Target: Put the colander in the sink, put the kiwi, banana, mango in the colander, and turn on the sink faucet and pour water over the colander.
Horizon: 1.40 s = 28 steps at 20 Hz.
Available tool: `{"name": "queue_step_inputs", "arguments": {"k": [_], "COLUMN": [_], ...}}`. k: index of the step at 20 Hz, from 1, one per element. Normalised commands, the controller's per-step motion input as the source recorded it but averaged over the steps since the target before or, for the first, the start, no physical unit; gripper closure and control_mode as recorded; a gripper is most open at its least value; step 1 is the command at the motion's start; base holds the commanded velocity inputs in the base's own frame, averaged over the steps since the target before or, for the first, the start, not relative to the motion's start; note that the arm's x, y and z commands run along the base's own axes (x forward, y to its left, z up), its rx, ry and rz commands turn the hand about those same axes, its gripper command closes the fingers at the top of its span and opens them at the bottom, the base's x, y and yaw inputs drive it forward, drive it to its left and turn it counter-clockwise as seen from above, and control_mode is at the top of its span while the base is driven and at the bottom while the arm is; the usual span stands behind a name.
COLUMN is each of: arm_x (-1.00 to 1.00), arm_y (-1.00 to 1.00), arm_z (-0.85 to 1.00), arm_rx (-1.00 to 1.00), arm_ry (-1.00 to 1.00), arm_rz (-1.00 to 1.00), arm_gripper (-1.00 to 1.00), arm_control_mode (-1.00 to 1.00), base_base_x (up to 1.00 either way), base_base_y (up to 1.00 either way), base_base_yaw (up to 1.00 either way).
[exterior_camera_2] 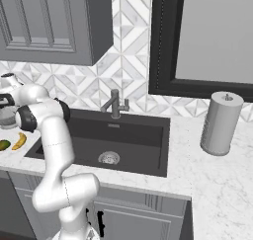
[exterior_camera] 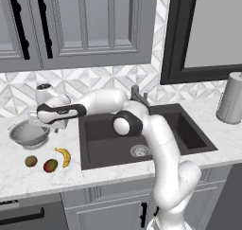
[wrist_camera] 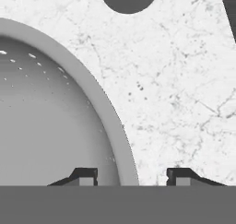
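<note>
We see the colander (exterior_camera: 29, 133) sitting on the white marble table (exterior_camera: 28, 177) left of the sink (exterior_camera: 108, 144), not in the basin. In the hand view its rim (wrist_camera: 99, 103) curves between the two fingertips (wrist_camera: 85, 176): one tip is over the bowl's inside, the other over bare marble, so the pincer (wrist_camera: 132, 177) is spread open and straddles the rim. We can't tell whether either tip touches metal. In the left base view the pincer (exterior_camera: 57, 126) hangs just over the colander's right edge.

Kiwi (exterior_camera: 31, 161), mango (exterior_camera: 50, 165) and banana (exterior_camera: 64, 156) lie in a loose row on the table in front of the colander, near each other, all outside it. In the right base view the banana (exterior_camera_2: 19, 141) and mango (exterior_camera_2: 4, 145) show at the left edge.

The sink faucet (exterior_camera_2: 114, 104) stands upright behind the basin; the round silver drain (exterior_camera_2: 108, 158) is visible in the dark floor. A grey paper towel roll (exterior_camera_2: 220, 123) stands on the table well to the right of the sink. Grey cabinets (exterior_camera: 71, 21) hang above, with a dark-framed window (exterior_camera_2: 207, 36) beside them.
</note>
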Motion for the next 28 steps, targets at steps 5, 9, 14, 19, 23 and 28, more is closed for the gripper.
{"name": "queue_step_inputs", "arguments": {"k": [5,9,14,19,23,28], "arm_x": [-0.41,-0.52,-0.5,-0.36,-0.49,-0.31], "arm_y": [-0.3,-0.54,-0.55,-0.64,-0.73,-0.75], "arm_z": [0.41,0.04,-0.14,0.0,0.16,0.06], "arm_rx": [0.08,0.07,0.09,0.22,0.25,0.23], "arm_ry": [-0.09,-0.11,-0.17,-0.24,-0.13,0.08], "arm_rz": [-0.13,-0.18,-0.2,-0.23,-0.27,-0.33], "arm_gripper": [1.0,1.0,1.0,1.0,1.0,1.0], "arm_control_mode": [-1.0,-1.0,-1.0,-1.0,-1.0,-1.0], "base_base_x": [0.0,0.0,0.0,0.0,0.0,0.0], "base_base_y": [0.0,0.0,0.0,0.0,0.0,0.0], "base_base_yaw": [0.0,0.0,0.0,0.0,0.0,0.0]}}
